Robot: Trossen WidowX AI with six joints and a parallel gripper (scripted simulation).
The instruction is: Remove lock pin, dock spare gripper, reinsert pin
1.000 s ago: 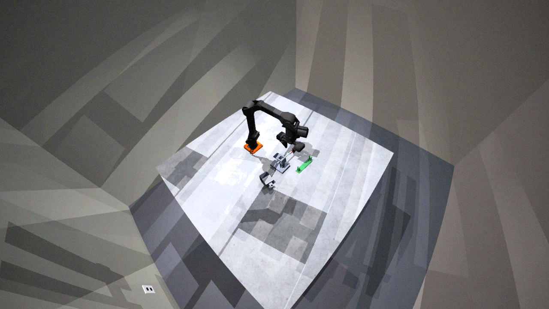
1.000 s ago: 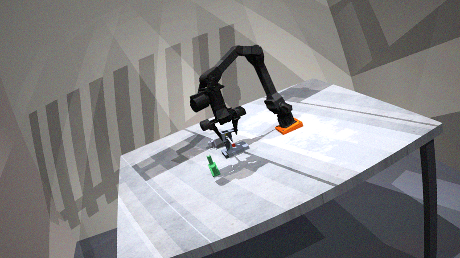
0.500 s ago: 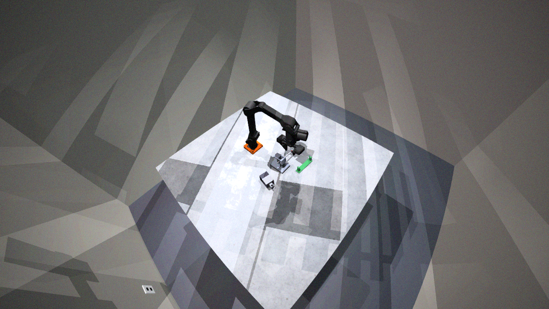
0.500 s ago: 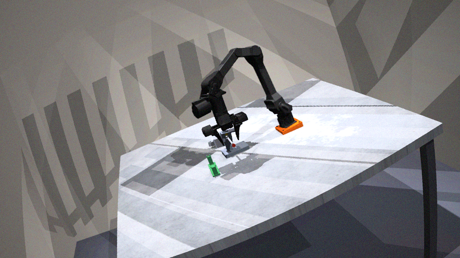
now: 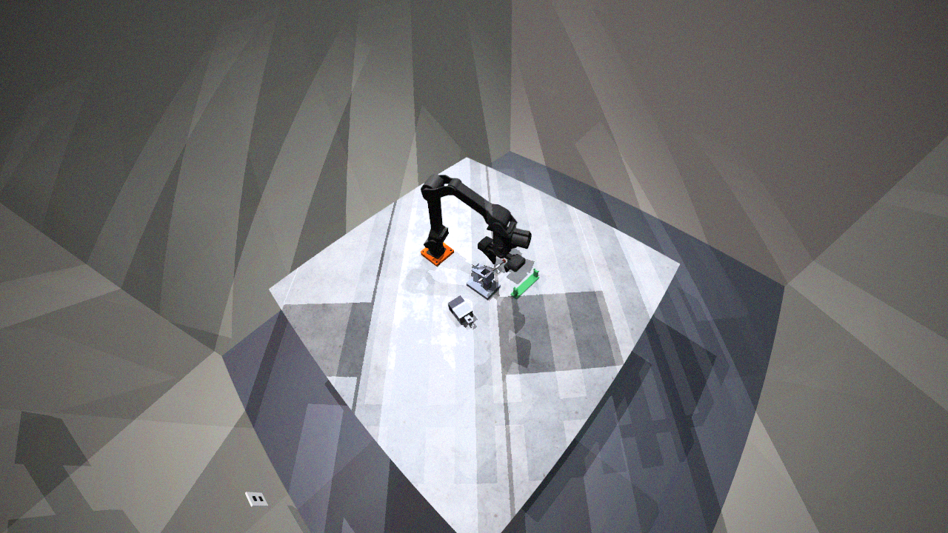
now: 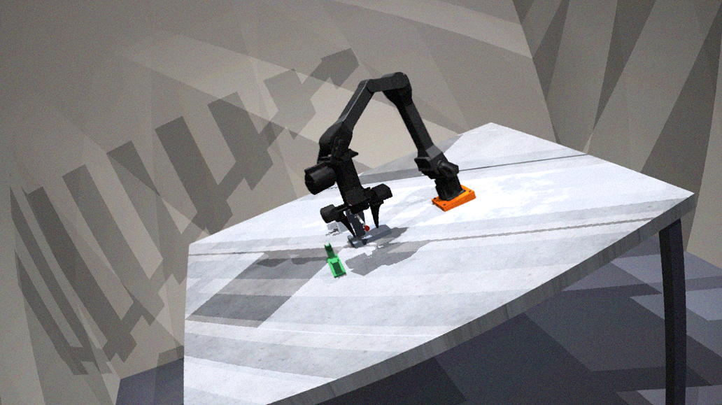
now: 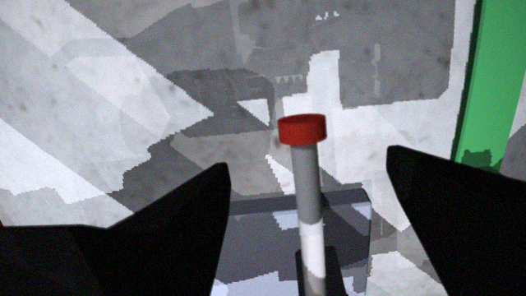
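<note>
The lock pin, with a red head and pale shaft [image 7: 307, 181], still sits in the mount; its red head [image 6: 366, 228] [image 7: 302, 129] sticks out. The grey mount [image 5: 482, 286] [image 6: 381, 233] [image 7: 255, 242] stands on the table; its socket is below the wrist view's edge. My gripper [image 5: 502, 262] [image 6: 365, 229] [image 7: 307, 165] is open, pointing down, with its fingers on either side of the pin's shaft. Neither finger touches the shaft in the wrist view. The spare gripper [image 5: 461, 308], white and grey, lies beside the mount; in the exterior view it is partly hidden behind my gripper.
A green rack [image 5: 525, 285] [image 6: 335, 265] [image 7: 493, 82] with raised ends stands beside the mount, beyond my right finger in the wrist view. The arm's orange base plate [image 5: 427, 254] [image 6: 454, 203] is on the mount's other side.
</note>
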